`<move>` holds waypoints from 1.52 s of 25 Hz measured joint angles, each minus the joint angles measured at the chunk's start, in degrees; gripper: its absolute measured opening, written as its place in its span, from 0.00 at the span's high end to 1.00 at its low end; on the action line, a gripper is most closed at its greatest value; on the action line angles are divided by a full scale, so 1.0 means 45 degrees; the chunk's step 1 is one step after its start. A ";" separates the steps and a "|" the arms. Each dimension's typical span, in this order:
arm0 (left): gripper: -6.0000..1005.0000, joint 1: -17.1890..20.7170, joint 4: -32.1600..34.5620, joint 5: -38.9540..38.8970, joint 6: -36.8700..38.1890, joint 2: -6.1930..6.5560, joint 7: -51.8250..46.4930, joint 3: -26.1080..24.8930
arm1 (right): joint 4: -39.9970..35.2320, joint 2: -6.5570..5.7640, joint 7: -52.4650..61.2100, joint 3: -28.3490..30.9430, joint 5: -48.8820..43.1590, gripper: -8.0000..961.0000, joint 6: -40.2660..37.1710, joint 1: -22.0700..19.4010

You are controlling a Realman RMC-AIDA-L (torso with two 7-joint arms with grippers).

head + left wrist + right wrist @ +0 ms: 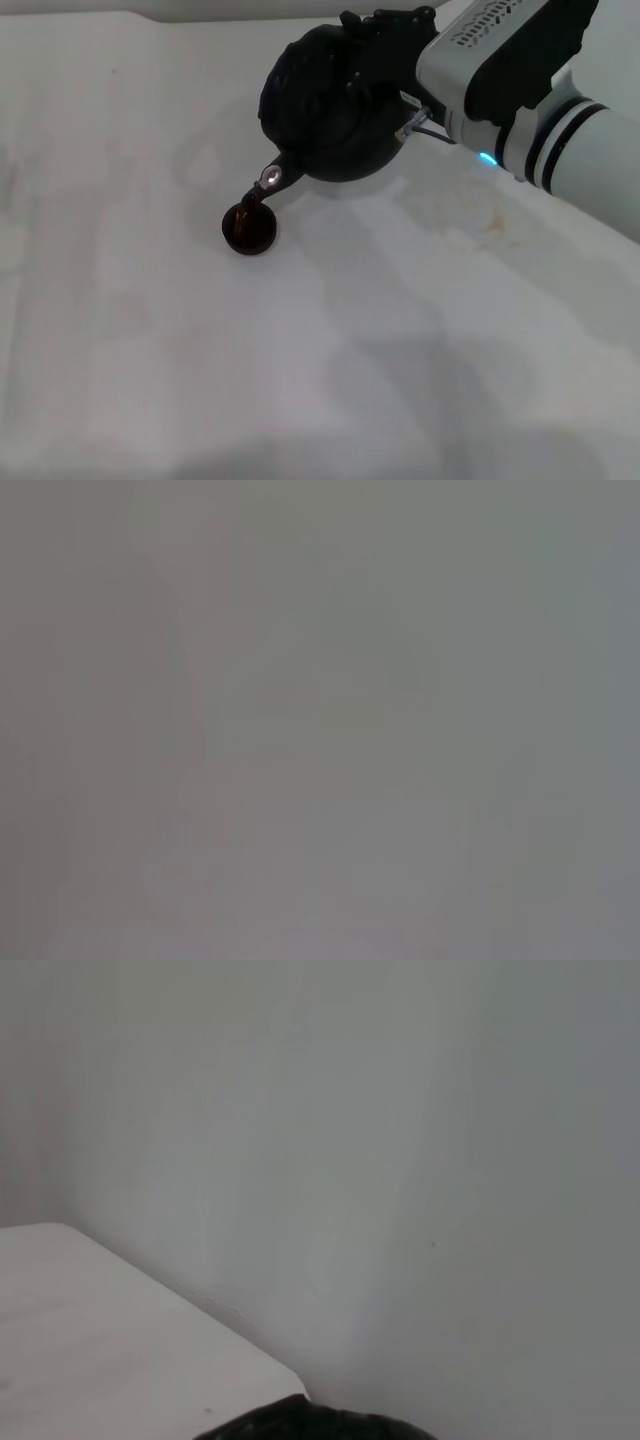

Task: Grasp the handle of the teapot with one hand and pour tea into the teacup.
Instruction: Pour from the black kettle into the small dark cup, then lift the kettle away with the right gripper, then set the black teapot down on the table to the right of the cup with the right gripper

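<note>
Teacup [249, 228]: brown liquid inside, a thin brown stream falling into it from the spout.
Teapot [330, 110]: lifted, tipped, spout [272, 180] down and toward the robot's left, directly above the cup.
Right gripper [385, 55]: at the teapot's top; holding it; finger spread cannot be told.
Surface: white table [300, 380], pale wall [400, 1110] behind.

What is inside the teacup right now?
Dark tea streams from the tilted teapot's spout into the teacup, whose inside looks brownish. The fill level cannot be seen. The right claw holds the handle.
</note>
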 joint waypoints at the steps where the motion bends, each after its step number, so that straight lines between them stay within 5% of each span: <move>1: 0.12 0.0000 -0.0008 0.0000 0.0002 0.0000 0.0001 0.0000 | 0.0000 0.0000 -0.0001 0.0014 0.0000 0.77 0.0001 0.0000; 21: 0.12 -0.0020 -0.0094 0.0000 0.0034 0.0000 0.0000 0.0001 | 0.0152 -0.0014 0.0162 0.0486 0.1143 0.77 -0.0222 -0.0248; 38: 0.12 -0.0020 -0.0113 0.0054 -0.0014 -0.0020 0.0000 0.0000 | 0.0199 0.0040 0.0232 0.1909 0.2766 0.77 -0.2196 -0.1433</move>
